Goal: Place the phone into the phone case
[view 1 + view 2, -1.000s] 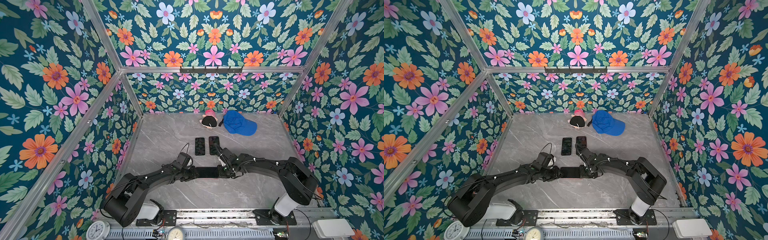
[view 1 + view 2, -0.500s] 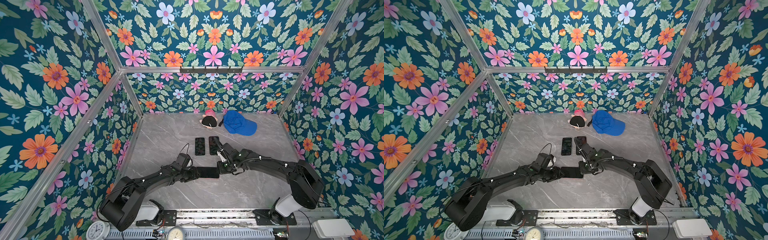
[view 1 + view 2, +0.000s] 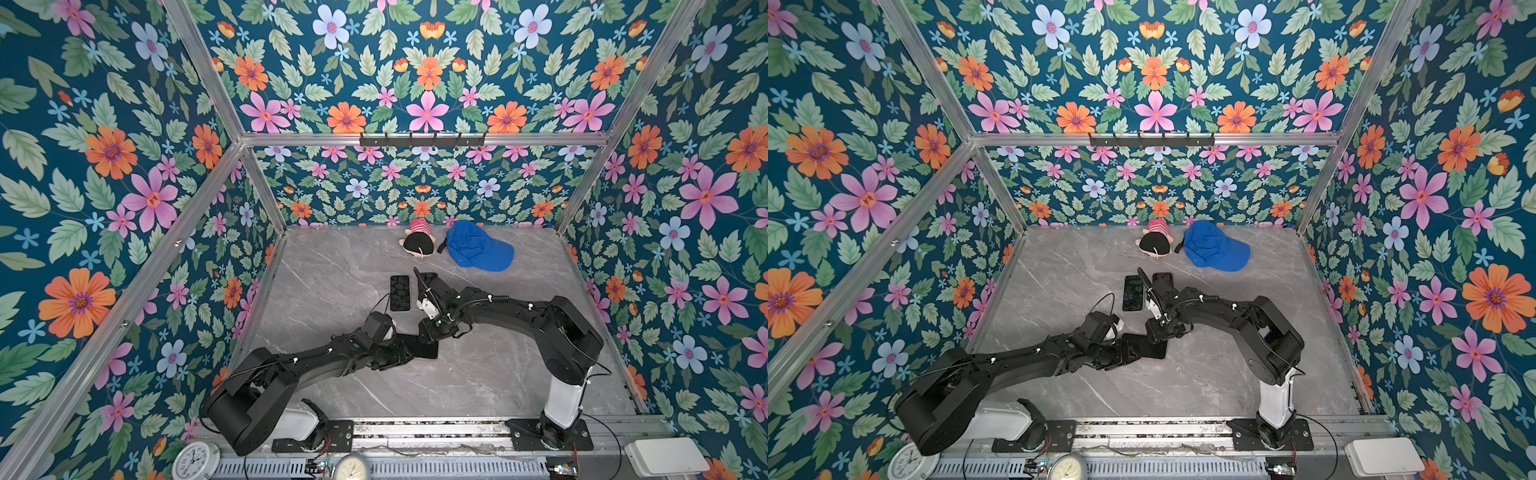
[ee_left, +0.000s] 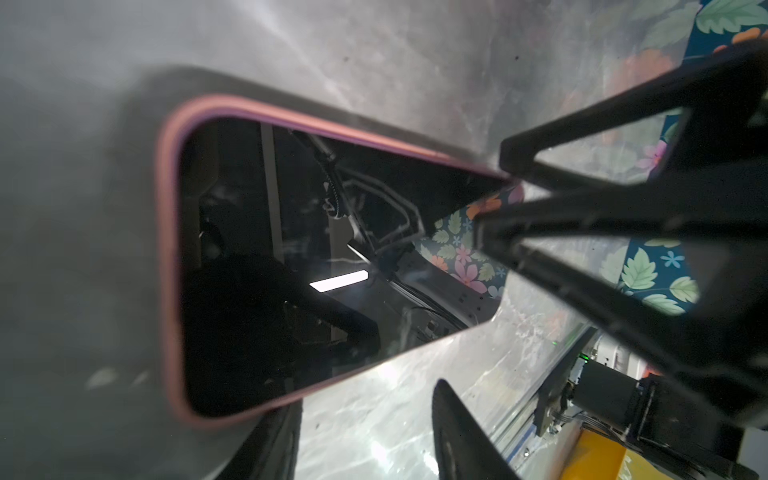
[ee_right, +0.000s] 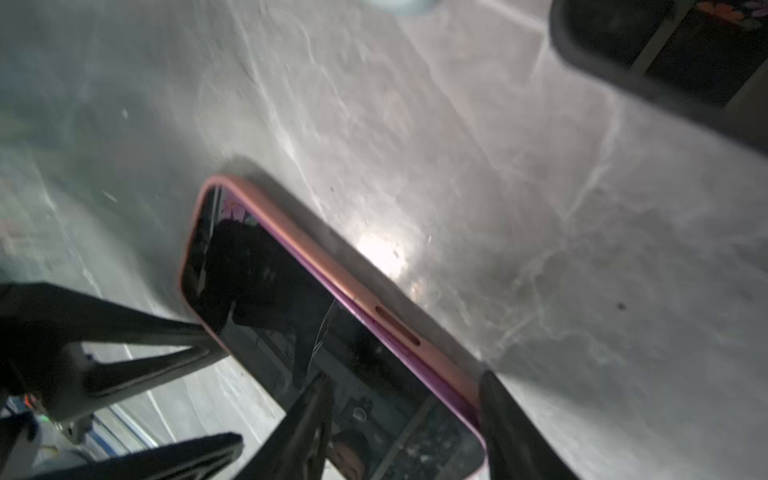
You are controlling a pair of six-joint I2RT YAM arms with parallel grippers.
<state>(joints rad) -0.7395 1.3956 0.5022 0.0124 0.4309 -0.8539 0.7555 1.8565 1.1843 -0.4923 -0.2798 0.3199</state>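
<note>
Glossy black-screened phone (image 3: pixel 426 352) sits inside the pink soft-rimmed phone case (image 4: pixel 168 257), flat and screen up on the grey marble desk (image 3: pixel 332 286). Long axis runs left to right in both top views. Left end effector (image 5: pixel 226 392) at its left end, fingers apart. Right end effector (image 4: pixel 490 195) at the far long edge, fingers apart, one over the screen.
</note>
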